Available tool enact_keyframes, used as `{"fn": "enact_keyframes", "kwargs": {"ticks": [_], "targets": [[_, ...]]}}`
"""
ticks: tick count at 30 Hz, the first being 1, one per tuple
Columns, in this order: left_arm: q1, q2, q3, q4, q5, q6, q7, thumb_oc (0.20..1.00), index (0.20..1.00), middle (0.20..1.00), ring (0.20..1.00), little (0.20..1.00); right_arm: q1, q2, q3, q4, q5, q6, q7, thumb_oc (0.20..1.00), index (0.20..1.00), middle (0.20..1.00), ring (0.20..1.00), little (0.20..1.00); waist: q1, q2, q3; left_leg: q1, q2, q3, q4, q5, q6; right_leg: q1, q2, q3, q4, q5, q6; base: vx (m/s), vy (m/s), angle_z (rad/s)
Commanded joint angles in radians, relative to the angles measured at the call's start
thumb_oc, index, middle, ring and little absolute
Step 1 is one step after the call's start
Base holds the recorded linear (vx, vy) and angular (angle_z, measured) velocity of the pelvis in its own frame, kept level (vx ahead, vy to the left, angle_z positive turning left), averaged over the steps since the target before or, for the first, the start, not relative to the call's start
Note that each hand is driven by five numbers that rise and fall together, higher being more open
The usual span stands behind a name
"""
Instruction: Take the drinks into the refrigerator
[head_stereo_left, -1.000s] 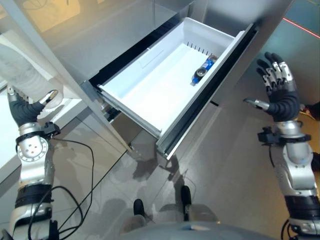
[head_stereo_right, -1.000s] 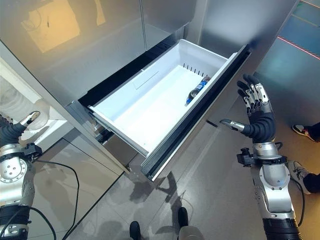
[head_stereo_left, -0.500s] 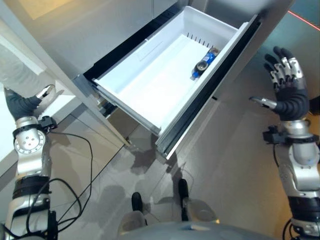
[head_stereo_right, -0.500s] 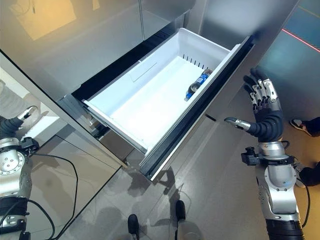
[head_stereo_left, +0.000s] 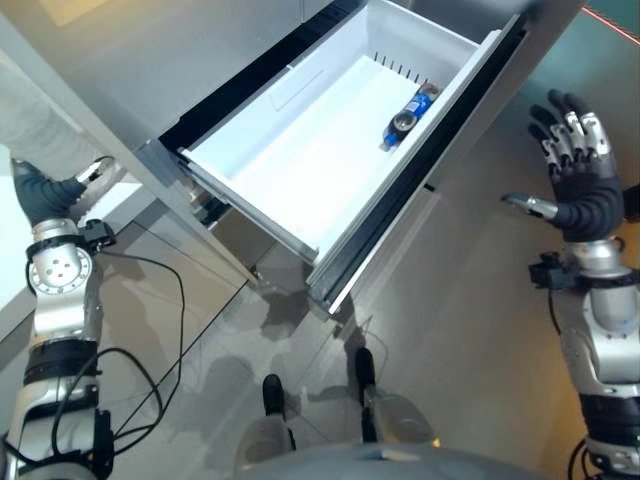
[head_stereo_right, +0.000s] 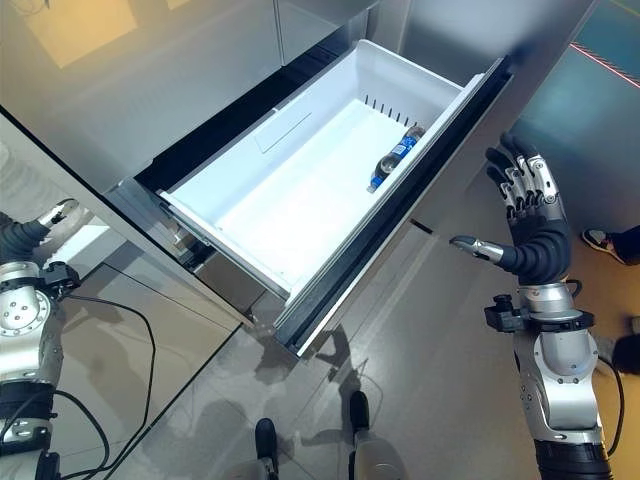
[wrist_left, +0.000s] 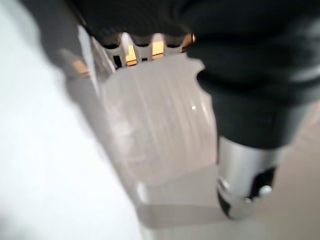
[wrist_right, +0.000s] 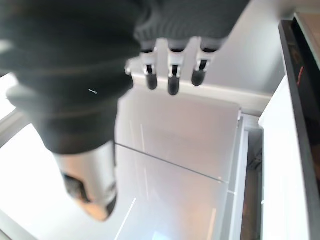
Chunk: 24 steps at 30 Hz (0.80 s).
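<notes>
At about three o'clock the right hand (head_stereo_right: 528, 225) is raised over bare floor, fingers spread and straight, thumb pointing toward the drawer front, holding nothing and standing apart from it. At about nine o'clock the left hand (head_stereo_left: 45, 190) sits by the refrigerator's (head_stereo_right: 150, 90) lower left edge; whether its fingers are curled or straight cannot be told. The grey floor (head_stereo_right: 430, 330) between the arms is smooth and glossy, with wide open room toward six o'clock. Farther out, toward twelve o'clock, the drawer (head_stereo_right: 230, 265) is pulled well out on a slant: a smooth white plastic bin, rectangular with rounded corners, a row of slots in its far wall, its dark-edged metal front toward the right hand. Most of its floor is bare. A single drink bottle (head_stereo_right: 393, 159) with a blue label lies on its side near the far right corner, close beside the front wall.
</notes>
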Motion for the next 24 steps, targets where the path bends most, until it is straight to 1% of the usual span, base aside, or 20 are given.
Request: {"fn": "enact_keyframes", "kwargs": {"ticks": [1,6,7,8,9,11,13,19,20,21,22,24], "targets": [[-0.147,0.091,-0.093,0.032,0.029,0.005,-0.06,1.0,1.0,1.0,1.0,1.0,-0.064,-0.01,-0.066,-0.071,0.04,-0.029,0.003,1.0,1.0,1.0,1.0,1.0,-0.051,-0.023,0.006,-0.013,-0.066,-0.028,0.168,-0.16,0.082,0.002,0.041,-0.031,0.161,-0.176,-0.006,0.0,0.0,0.0],[-0.157,0.07,-0.111,-0.021,0.015,-0.012,-0.078,1.0,1.0,1.0,1.0,1.0,-0.064,0.004,-0.061,-0.071,0.037,-0.028,0.013,1.0,1.0,1.0,1.0,1.0,-0.055,-0.017,0.003,-0.011,-0.066,-0.032,0.152,-0.155,0.084,-0.013,0.047,-0.029,0.17,-0.18,-0.005,0.01,0.0,0.0],[-0.158,0.064,-0.114,-0.026,0.008,-0.015,-0.081,0.934,0.934,0.934,0.934,0.934,-0.066,0.005,-0.058,-0.07,0.036,-0.027,0.013,1.0,1.0,1.0,1.0,1.0,-0.056,-0.016,0.002,-0.009,-0.066,-0.032,0.149,-0.155,0.084,-0.013,0.047,-0.029,0.17,-0.181,-0.005,0.0,0.0,0.0],[-0.158,0.064,-0.114,-0.026,0.008,-0.015,-0.081,0.63,0.63,0.63,0.63,0.63,-0.066,0.004,-0.058,-0.07,0.036,-0.027,0.013,1.0,1.0,1.0,1.0,1.0,-0.056,-0.016,0.002,-0.009,-0.066,-0.032,0.148,-0.154,0.084,-0.013,0.047,-0.029,0.17,-0.181,-0.005,0.0,0.0,0.0],[-0.163,0.052,-0.119,-0.036,-0.007,-0.024,-0.082,0.2,0.2,0.2,0.2,0.2,-0.065,0.006,-0.057,-0.069,0.032,-0.029,0.014,1.0,1.0,1.0,1.0,1.0,-0.059,-0.016,0.001,-0.007,-0.067,-0.032,0.147,-0.155,0.084,-0.013,0.048,-0.029,0.169,-0.181,-0.004,0.0,0.0,0.0],[-0.167,0.05,-0.121,-0.029,-0.015,-0.026,-0.085,0.2,0.2,0.2,0.2,0.2,-0.065,0.008,-0.054,-0.067,0.033,-0.029,0.015,1.0,1.0,1.0,1.0,1.0,-0.059,-0.015,0.0,-0.004,-0.067,-0.032,0.145,-0.156,0.084,-0.01,0.049,-0.028,0.167,-0.183,-0.005,0.0,0.0,0.0],[-0.164,0.024,-0.122,-0.045,-0.041,-0.037,-0.091,0.2,0.2,0.2,0.2,0.2,-0.061,0.018,-0.056,-0.072,0.027,-0.029,0.018,1.0,1.0,1.0,1.0,1.0,-0.059,-0.013,-0.005,0.003,-0.066,-0.032,0.141,-0.157,0.084,-0.003,0.05,-0.027,0.163,-0.185,-0.006,0.02,-0.002,0.0],[-0.153,-0.006,-0.119,-0.046,-0.066,-0.04,-0.098,0.2,0.2,0.2,0.2,0.2,-0.056,0.027,-0.057,-0.067,0.025,-0.029,0.021,1.0,1.0,1.0,1.0,1.0,-0.058,-0.011,-0.012,0.022,-0.065,-0.032,0.136,-0.161,0.082,0.019,0.048,-0.029,0.156,-0.19,-0.008,0.01,-0.001,0.0],[-0.149,-0.011,-0.116,-0.044,-0.071,-0.041,-0.1,0.228,0.228,0.228,0.228,0.228,-0.056,0.028,-0.057,-0.067,0.026,-0.029,0.023,1.0,1.0,1.0,1.0,1.0,-0.057,-0.01,-0.014,0.025,-0.065,-0.032,0.135,-0.162,0.081,0.023,0.048,-0.03,0.155,-0.19,-0.008,0.0,0.0,0.0],[-0.149,-0.011,-0.116,-0.044,-0.071,-0.041,-0.1,0.225,0.225,0.225,0.225,0.225,-0.056,0.028,-0.057,-0.067,0.026,-0.029,0.024,1.0,1.0,1.0,1.0,1.0,-0.058,-0.009,-0.014,0.026,-0.064,-0.032,0.135,-0.162,0.081,0.024,0.048,-0.03,0.155,-0.19,-0.008,0.0,0.0,0.0],[-0.14,-0.014,-0.115,-0.045,-0.072,-0.041,-0.105,0.2,0.2,0.2,0.2,0.2,-0.057,0.028,-0.057,-0.069,0.024,-0.029,0.025,1.0,1.0,1.0,1.0,1.0,-0.057,-0.009,-0.015,0.031,-0.064,-0.032,0.133,-0.162,0.081,0.029,0.047,-0.032,0.152,-0.19,-0.008,0.0,0.0,0.0],[-0.125,-0.016,-0.11,-0.052,-0.082,-0.045,-0.111,0.2,0.2,0.2,0.2,0.2,-0.058,0.03,-0.057,-0.067,0.03,-0.028,0.027,1.0,1.0,1.0,1.0,1.0,-0.056,-0.01,-0.017,0.034,-0.065,-0.034,0.133,-0.162,0.081,0.032,0.048,-0.034,0.152,-0.191,-0.008,0.0,0.0,0.0]]}}
